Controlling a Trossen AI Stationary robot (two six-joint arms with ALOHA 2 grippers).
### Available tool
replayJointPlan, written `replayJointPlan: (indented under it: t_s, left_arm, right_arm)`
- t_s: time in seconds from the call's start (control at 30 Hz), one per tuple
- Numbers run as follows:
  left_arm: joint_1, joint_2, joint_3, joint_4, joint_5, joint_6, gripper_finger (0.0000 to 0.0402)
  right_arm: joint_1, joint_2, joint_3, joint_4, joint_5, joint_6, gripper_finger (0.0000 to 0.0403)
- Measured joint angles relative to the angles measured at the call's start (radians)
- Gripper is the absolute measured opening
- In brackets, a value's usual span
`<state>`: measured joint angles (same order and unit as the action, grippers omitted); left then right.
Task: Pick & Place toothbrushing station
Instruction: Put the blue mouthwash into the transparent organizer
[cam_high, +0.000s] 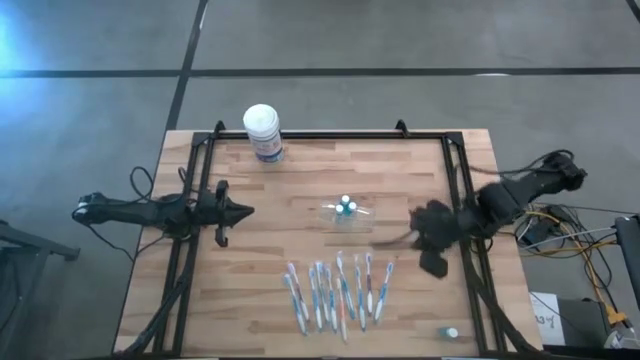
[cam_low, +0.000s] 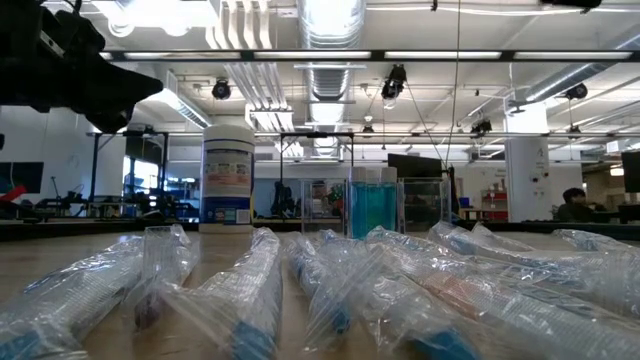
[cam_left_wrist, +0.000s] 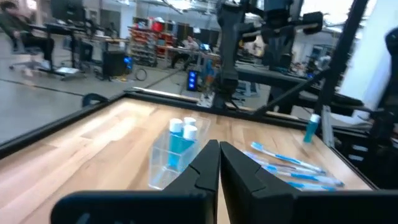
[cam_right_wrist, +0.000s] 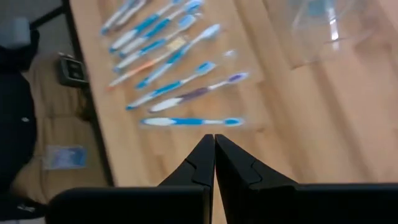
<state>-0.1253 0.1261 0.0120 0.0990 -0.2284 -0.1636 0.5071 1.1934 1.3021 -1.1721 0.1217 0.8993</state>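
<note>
Station (cam_high: 344, 210): you'll find the clear holder mid-desk (cam_high: 260, 260), upright, three white-capped blue items inside.
Left end effector (cam_high: 243, 211): well left of the station, level with it; fingers pressed together, holding nothing.
Right end effector (cam_high: 378, 243): blurred in your high view, seemingly just right of the station; fingers pressed together, empty.
Brushes (cam_high: 335, 290): wrapped, in a row in front of the station.
Canister (cam_high: 263, 132): behind the station, to its left, at the desk's far edge.

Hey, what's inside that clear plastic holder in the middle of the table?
The clear holder contains upright blue items with white caps. Their lower ends blur through the plastic, so what they are stays unclear.
</note>
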Motion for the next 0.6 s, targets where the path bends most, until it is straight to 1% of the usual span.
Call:
replayJointPlan:
  t_s: [0.1,0.2,0.3,0.37,0.43,0.5,0.6]
  left_arm:
    - [0.000,0.000,0.000,-0.014,0.053,-0.003,0.0011]
    - [0.000,0.000,0.000,-0.025,0.098,-0.019,0.0009]
    - [0.000,0.000,0.000,-0.041,0.133,-0.029,0.0008]
    - [0.000,0.000,0.000,-0.052,0.161,-0.031,0.0011]
    - [0.000,0.000,0.000,-0.061,0.183,-0.032,0.0013]
    - [0.000,0.001,0.000,-0.068,0.200,-0.032,0.0015]
    - [0.000,0.001,0.000,-0.076,0.212,-0.029,0.0016]
  right_arm:
    - [0.131,0.059,0.049,-0.002,0.079,0.181,0.0011]
    - [0.238,0.125,0.085,-0.002,0.097,0.363,0.0011]
    - [0.318,0.200,0.105,-0.003,0.111,0.537,0.0011]
    - [0.352,0.251,0.122,-0.006,0.107,0.637,0.0015]
    - [0.370,0.301,0.148,-0.008,0.095,0.697,0.0026]
    - [0.381,0.345,0.179,-0.007,0.087,0.733,0.0044]
    - [0.386,0.397,0.227,-0.012,0.083,0.804,0.0081]
